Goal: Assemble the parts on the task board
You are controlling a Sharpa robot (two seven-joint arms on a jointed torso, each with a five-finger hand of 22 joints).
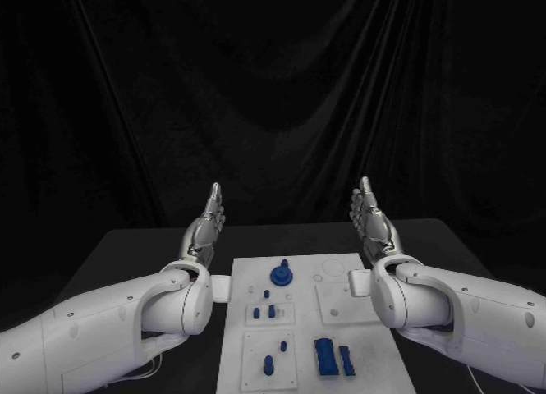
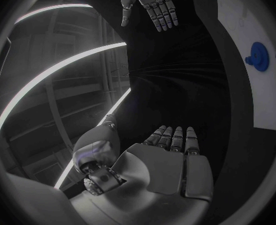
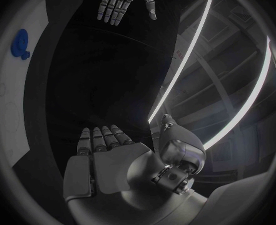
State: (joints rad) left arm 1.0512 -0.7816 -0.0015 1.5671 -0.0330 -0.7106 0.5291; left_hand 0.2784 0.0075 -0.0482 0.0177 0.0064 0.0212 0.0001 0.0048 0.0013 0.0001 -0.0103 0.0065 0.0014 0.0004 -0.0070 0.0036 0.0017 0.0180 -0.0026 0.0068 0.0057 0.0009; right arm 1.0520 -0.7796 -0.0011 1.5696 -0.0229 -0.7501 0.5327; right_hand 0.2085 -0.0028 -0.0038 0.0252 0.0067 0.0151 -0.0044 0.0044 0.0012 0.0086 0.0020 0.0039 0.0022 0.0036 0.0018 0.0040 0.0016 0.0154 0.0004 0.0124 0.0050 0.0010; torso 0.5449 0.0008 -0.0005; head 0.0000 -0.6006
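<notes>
Head view: the left hand (image 1: 205, 226) and the right hand (image 1: 373, 220) are both raised above the far half of the black table (image 1: 143, 246), fingers straight, held side by side and pointing up and away, palms turned toward each other, with nothing in either. Between the two white forearms lies the white rectangular task board (image 1: 350, 308), flat in the middle of the table. On it, a round blue knob-like part (image 1: 281, 273) stands near the far end, several small blue pegs (image 1: 263, 312) sit in the middle section, and two larger blue blocks (image 1: 333, 358) lie side by side at the near end, right of more small pegs (image 1: 269, 364). Both hands are well apart from the board and its parts. The left wrist view shows the left palm (image 2: 166, 167) flat and empty, the right hand (image 2: 152, 5) across from it, and the board's edge with the blue knob (image 2: 258, 56). The right wrist view shows the right palm (image 3: 109, 167) just as bare.
</notes>
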